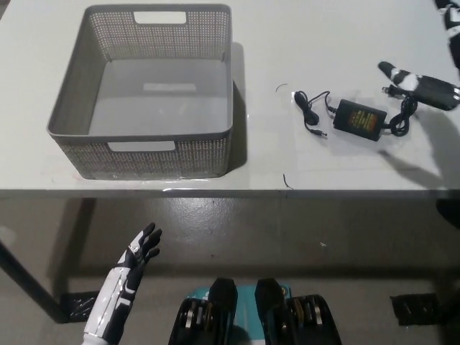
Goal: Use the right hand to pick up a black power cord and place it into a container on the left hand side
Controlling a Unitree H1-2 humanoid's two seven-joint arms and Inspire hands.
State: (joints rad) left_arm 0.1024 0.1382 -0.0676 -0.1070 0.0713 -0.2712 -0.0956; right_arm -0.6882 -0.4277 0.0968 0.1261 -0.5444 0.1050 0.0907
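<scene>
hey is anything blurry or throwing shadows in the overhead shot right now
Head view: the right hand at the right edge is slightly motion-blurred, casting a soft shadow on the table below it; the grey basket shades the table along its right side; the power cord is sharp; a faint glare streak sits at the table's front edge; the left hand is in focus below the table.

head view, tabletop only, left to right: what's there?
gray basket → black power cord, its brick mid-cable → right hand, above the cord's far-right plug end.
</scene>
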